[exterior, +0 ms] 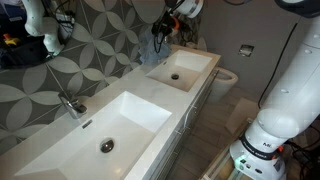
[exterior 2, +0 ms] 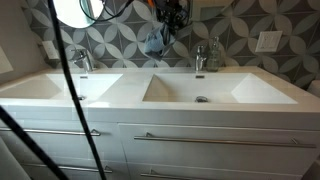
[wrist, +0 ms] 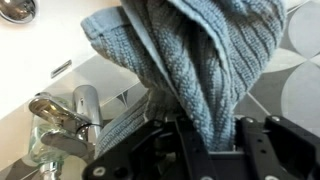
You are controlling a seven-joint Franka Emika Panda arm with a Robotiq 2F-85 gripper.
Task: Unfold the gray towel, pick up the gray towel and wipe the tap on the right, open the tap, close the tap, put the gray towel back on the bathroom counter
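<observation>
Two black fingers point(wrist: 265, 150) of the gripper point(wrist: 208, 140) pinch the ribbed gray towel point(wrist: 190, 50) near a chrome tap point(wrist: 70, 115).

Rough ribbed cloth towel point(wrist: 200, 60), shiny chrome tap point(wrist: 62, 117), glossy counter point(exterior 2: 135, 108).

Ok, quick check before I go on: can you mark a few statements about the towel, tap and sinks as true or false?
1. The end effector grips the towel. True.
2. The towel lies flat on the counter. False: it hangs bunched from the end effector, in the air above the counter.
3. The counter has two sinks. True.
4. The wrist view shows no tap. False: a chrome tap shows at lower left, beside the towel.
</observation>
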